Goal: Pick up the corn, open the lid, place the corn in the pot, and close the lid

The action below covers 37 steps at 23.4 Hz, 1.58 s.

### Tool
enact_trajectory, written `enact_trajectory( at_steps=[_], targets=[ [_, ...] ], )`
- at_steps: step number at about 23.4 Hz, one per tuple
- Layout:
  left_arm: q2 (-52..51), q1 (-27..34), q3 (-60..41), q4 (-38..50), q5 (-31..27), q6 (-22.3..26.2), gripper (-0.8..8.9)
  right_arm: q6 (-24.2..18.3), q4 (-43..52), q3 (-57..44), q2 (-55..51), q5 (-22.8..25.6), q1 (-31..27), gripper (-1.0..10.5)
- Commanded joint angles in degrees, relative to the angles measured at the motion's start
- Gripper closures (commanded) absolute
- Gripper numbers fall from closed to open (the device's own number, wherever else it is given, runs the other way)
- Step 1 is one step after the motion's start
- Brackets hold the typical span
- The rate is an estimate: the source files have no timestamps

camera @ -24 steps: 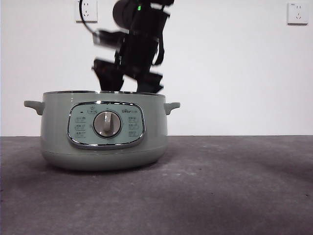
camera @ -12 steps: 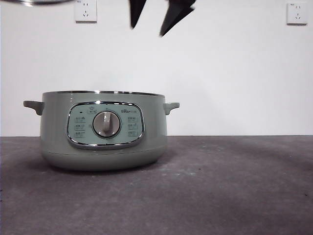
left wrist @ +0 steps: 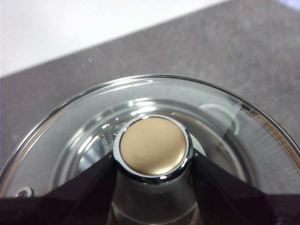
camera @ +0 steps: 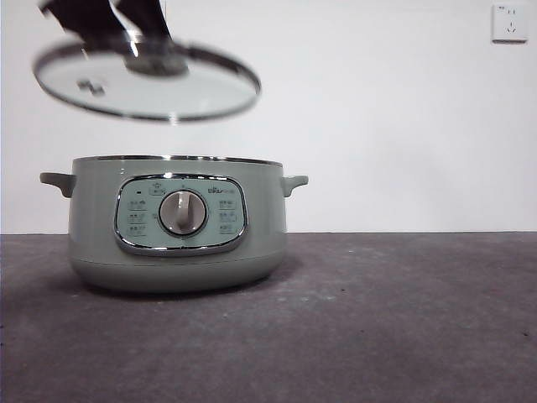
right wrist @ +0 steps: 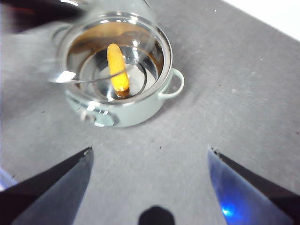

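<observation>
Inside the pot (right wrist: 123, 84) lies the corn (right wrist: 117, 67). Lid (camera: 147, 81) hangs tilted above pot, offset to one side, left gripper (left wrist: 152, 161) jaws pinching its knob (left wrist: 152, 149). Right gripper (right wrist: 150, 154) high, away from pot, jaws spread. Risk: tilted lid lands off-centre, catches the rim. Dark grey table (camera: 377, 319), white wall w/ socket (camera: 510, 23).

The stubby yellow-orange corn cob (right wrist: 117, 69) lay on the bottom inside the open, pale sage-green electric pot (camera: 176, 225), which stood upright on the dark grey desk (camera: 394, 319). The round clear glass lid with a metal rim (camera: 147, 81) hung slightly tilted in the air above the pot's left part, not touching it, held by its knob (left wrist: 152, 150).
</observation>
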Motion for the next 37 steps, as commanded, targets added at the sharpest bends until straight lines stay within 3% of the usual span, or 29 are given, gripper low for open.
enact_trajectory(
  at_steps=[1, 10, 37],
  targets=[
    [2.1, 0.0, 0.3, 4.6, 0.3, 0.2, 8.21, 1.0, -1.6, -3.6, -7.0, 0.0, 0.1, 5.4],
    [9.8, -2.6, 0.3, 6.8, -0.4, 0.0, 8.21, 2.8, -1.6, -5.4, -19.2, 0.0, 0.1, 5.4],
    [10.5, -3.0, 0.3, 2.2, -4.7, 1.8, 8.21, 2.7, -1.6, -5.4, -20.3, 0.0, 0.1, 5.4]
  ],
)
